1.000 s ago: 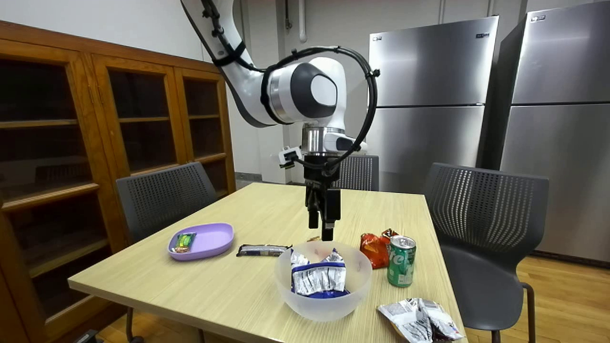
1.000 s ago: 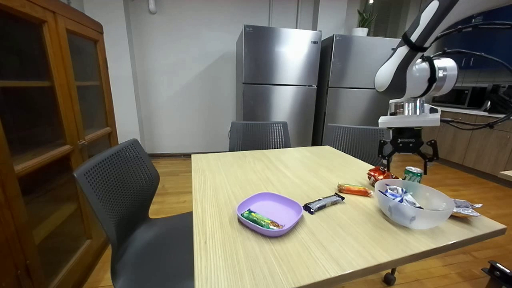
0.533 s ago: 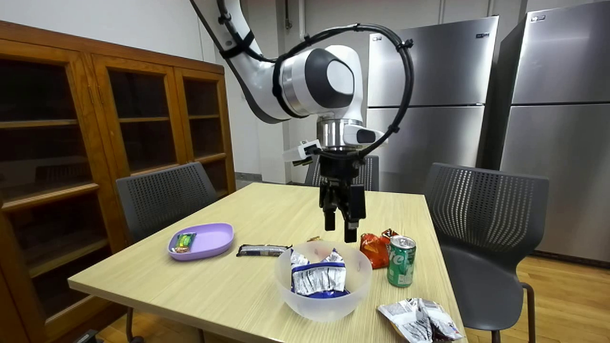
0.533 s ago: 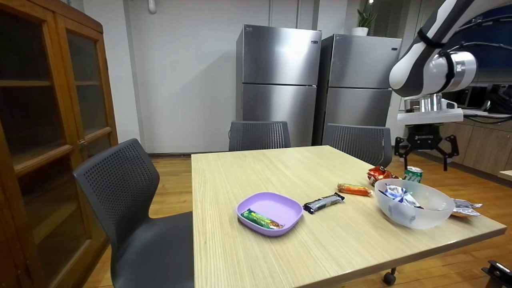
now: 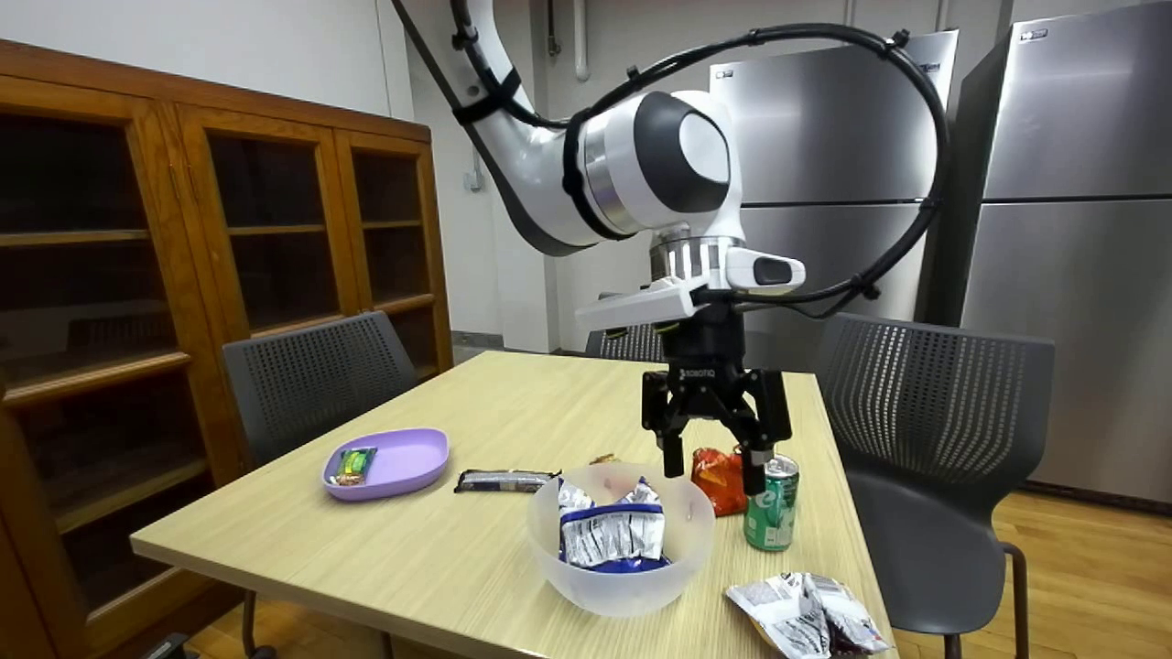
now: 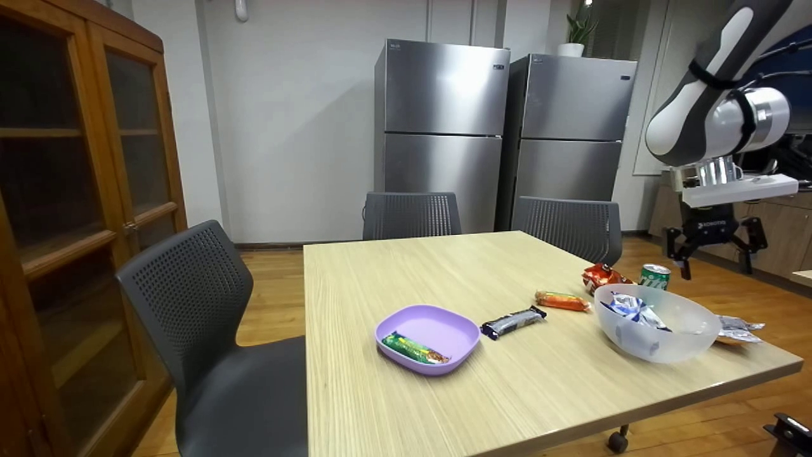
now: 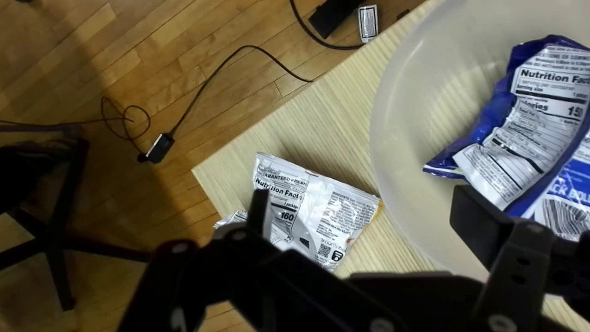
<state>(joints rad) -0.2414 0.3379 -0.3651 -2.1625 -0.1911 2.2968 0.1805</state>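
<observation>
My gripper [image 5: 713, 469] is open with nothing between its fingers. It is in the air above the table's right part, near a green can [image 5: 771, 517] and a red bag [image 5: 717, 483], which it partly covers in that exterior view. It also shows in an exterior view [image 6: 715, 271]. A translucent bowl [image 5: 623, 595] holds blue and silver packets [image 5: 612, 535]. A silver snack bag [image 5: 806, 609] lies on the table beside the bowl. In the wrist view, the silver bag [image 7: 318, 203] shows between the fingers [image 7: 368, 216], and the bowl [image 7: 401, 138] is at the right.
A purple tray [image 6: 457, 325] holds a green-wrapped bar [image 6: 412, 348]. A dark-wrapped bar [image 6: 514, 322] and an orange-wrapped bar [image 6: 561, 301] lie on the table [image 6: 393, 273]. Chairs [image 5: 943, 394] stand round it. Cables [image 7: 198, 97] lie on the floor beyond the table corner.
The gripper has moved to the right in both exterior views, and has turned and tilted. It has come nearer the can. It stays open, and the things on the table have not moved.
</observation>
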